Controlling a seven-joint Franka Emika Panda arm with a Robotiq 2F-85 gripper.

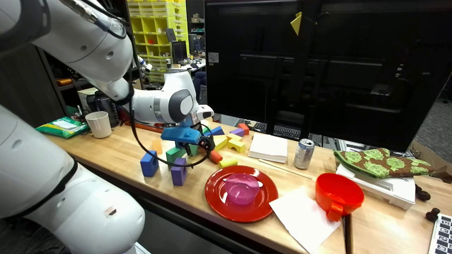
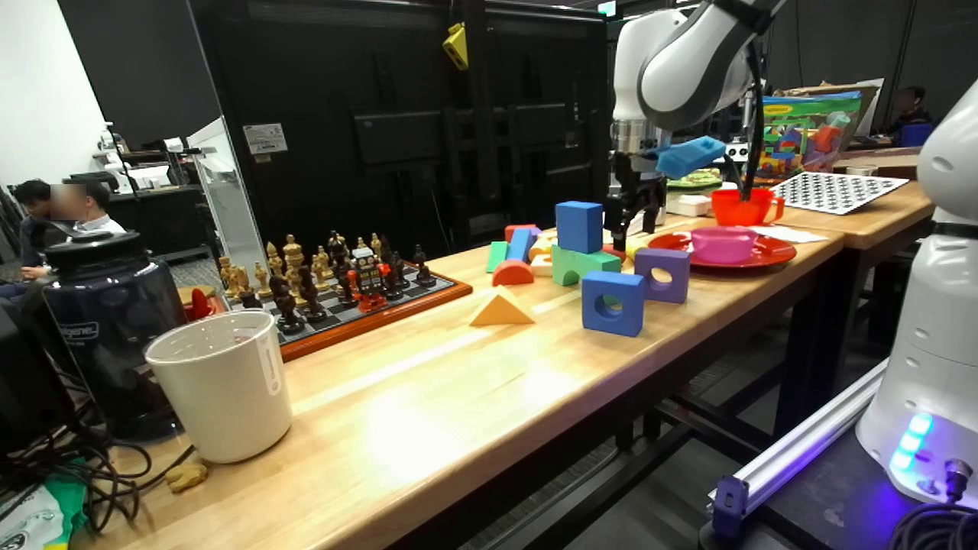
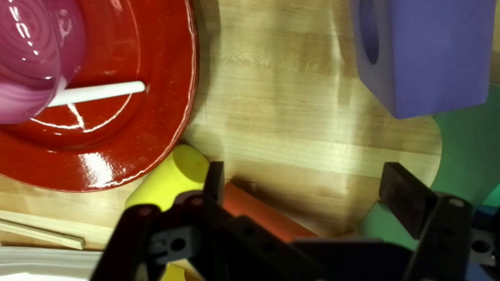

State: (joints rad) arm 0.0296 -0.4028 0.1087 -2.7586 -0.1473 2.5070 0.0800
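Jaws parted around nothing, the gripper (image 3: pixel 308 187) hangs over a red cylinder (image 3: pixel 265 212) in the wrist view, a yellow cylinder (image 3: pixel 172 177) near the rim of a plate (image 3: pixel 168 109) that carries a bowl (image 3: pixel 39 50) and a white handle (image 3: pixel 103 92). In an exterior view, a blue block (image 2: pixel 578 227) appears stacked on a green arch (image 2: pixel 600 264), one pairing made, other blocks (image 2: pixel 502 308) loose nearby. In an exterior view, a red cup (image 1: pixel 340 192) stands apart from the plate, contents hard to make out.
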